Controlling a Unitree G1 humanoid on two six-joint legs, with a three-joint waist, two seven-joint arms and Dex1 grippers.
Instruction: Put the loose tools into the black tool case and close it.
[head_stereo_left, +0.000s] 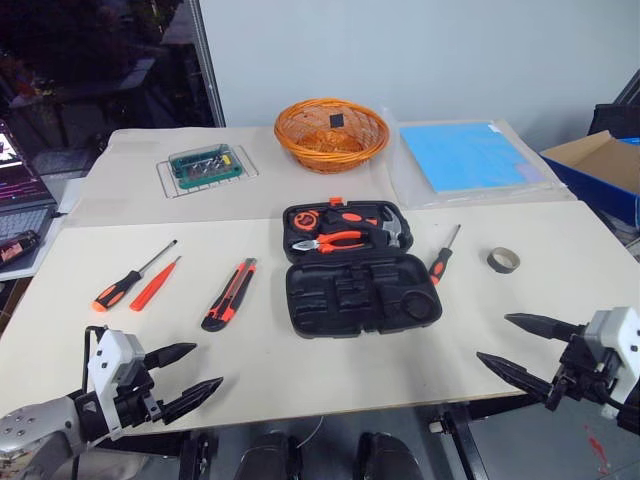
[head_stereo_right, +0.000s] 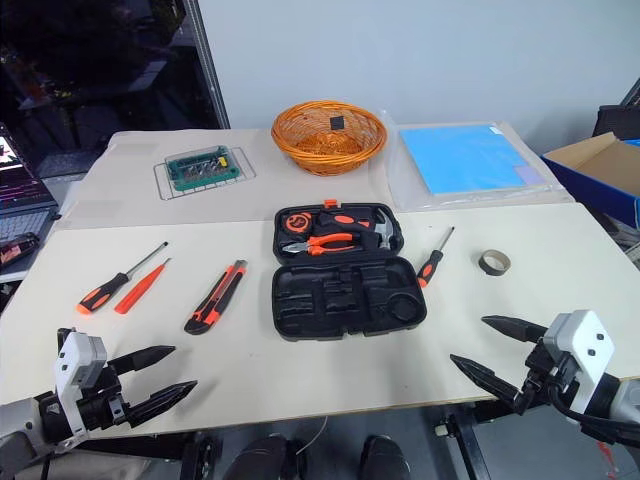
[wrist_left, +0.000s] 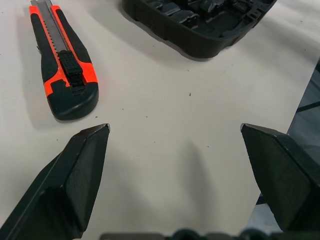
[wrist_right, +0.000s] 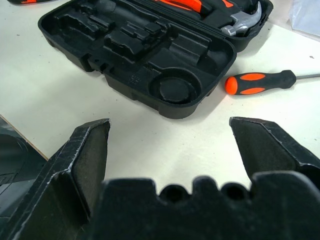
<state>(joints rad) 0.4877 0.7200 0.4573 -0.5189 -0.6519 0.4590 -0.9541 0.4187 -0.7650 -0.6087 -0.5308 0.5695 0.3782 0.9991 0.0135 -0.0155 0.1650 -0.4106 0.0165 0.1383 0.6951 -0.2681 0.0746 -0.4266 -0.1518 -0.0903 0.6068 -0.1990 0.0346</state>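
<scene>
The black tool case (head_stereo_left: 360, 295) lies open mid-table, with pliers and a hammer in its far half and bare slots in the near half (wrist_right: 135, 55). To its left lie an orange-black screwdriver (head_stereo_left: 128, 280), a slim all-orange screwdriver (head_stereo_left: 155, 284) and the utility knife (head_stereo_left: 230, 294). On the right lie a second screwdriver (head_stereo_left: 443, 257) and the grey tape roll (head_stereo_left: 503, 260). My left gripper (head_stereo_left: 188, 375) hovers open at the near left edge, close to the knife (wrist_left: 62, 60). At the near right edge, my right gripper (head_stereo_left: 522, 348) is open and empty.
A wicker basket (head_stereo_left: 331, 133), a green bit box on a wire rack (head_stereo_left: 206, 166) and a blue sheet in clear plastic (head_stereo_left: 468, 155) lie at the back. A cardboard box (head_stereo_left: 600, 165) stands far right, a laptop (head_stereo_left: 15, 190) far left.
</scene>
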